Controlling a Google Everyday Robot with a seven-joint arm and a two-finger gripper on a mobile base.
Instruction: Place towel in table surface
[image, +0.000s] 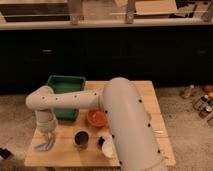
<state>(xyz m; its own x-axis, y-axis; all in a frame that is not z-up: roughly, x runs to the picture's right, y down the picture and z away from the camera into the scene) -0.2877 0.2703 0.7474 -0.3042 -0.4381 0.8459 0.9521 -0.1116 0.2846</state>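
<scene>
One white robot arm (75, 100) reaches across a light wooden table (145, 95) toward its front left corner. The gripper (47, 134) hangs just above a crumpled pale blue-grey cloth towel (45, 145), which lies on the tabletop near the left edge; whether it grips the towel cannot be told. Behind sits a green rectangular plastic bin (65, 85). Nearby are an orange round bowl (97, 119), a dark cylindrical cup (81, 139) and a white cup (106, 146).

The gripper (47, 136), low over the table's left front, is off-white like the arm (120, 110). The towel (45, 145) is pale blue-grey on the light wooden table (150, 100). The bin (65, 85) is green, the bowl (96, 118) orange-red, the cup (81, 139) dark.
</scene>
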